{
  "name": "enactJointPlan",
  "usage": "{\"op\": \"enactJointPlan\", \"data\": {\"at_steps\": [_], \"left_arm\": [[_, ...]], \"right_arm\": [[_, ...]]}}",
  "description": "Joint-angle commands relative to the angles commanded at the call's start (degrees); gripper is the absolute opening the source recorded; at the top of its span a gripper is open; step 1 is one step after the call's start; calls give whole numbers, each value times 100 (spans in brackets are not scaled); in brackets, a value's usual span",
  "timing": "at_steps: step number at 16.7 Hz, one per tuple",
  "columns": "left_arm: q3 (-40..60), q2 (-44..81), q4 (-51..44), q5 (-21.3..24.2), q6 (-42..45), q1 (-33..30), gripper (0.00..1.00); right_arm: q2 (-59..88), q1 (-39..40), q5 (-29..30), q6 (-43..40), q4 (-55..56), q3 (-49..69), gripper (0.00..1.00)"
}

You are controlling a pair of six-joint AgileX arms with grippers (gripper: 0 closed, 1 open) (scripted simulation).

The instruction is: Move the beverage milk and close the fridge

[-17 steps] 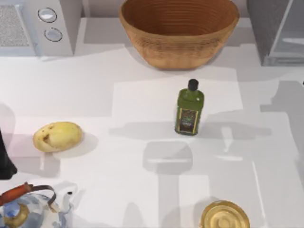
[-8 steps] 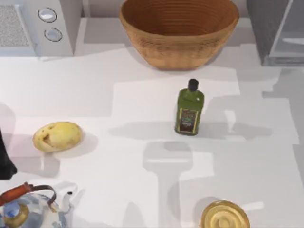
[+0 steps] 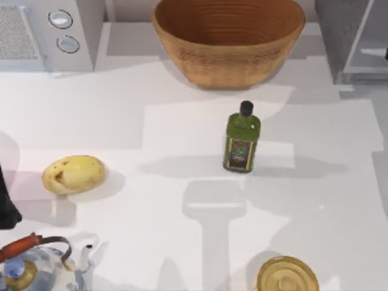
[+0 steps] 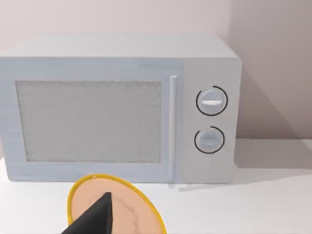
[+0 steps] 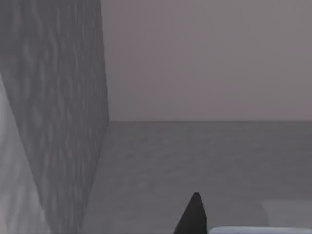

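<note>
Fridge at table's far right corner; right gripper inside it, finger state indeterminable; open tabletop around oil bottle.

The top view looks straight down on the white table, taking in the microwave at its far left corner, the basket at the far middle and the fridge at the far right. The left wrist view sits low and level, facing the microwave front from near, which it shares with the top view. The right wrist view looks from close by into the grey fridge, a speckled wall beside it.
</note>
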Motion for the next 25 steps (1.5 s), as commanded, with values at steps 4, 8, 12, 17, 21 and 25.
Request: {"op": "enactJointPlan", "data": {"at_steps": [4, 8, 12, 17, 21, 25], "left_arm": [[0, 0, 0, 0, 0, 0, 100], [0, 0, 0, 0, 0, 0, 100], [0, 0, 0, 0, 0, 0, 100], [0, 0, 0, 0, 0, 0, 100], [0, 0, 0, 0, 0, 0, 100], [0, 0, 0, 0, 0, 0, 100]], "right_arm": [[698, -181, -237, -38, -215, 860, 0], [1509, -365, -507, -44, -499, 1980, 0], [1862, -561, -585, -90, -725, 2338, 0], [1850, -546, -581, -85, -719, 2326, 0], [1862, -561, -585, -90, -725, 2338, 0], [1862, -561, -585, -90, -725, 2338, 23]]}}
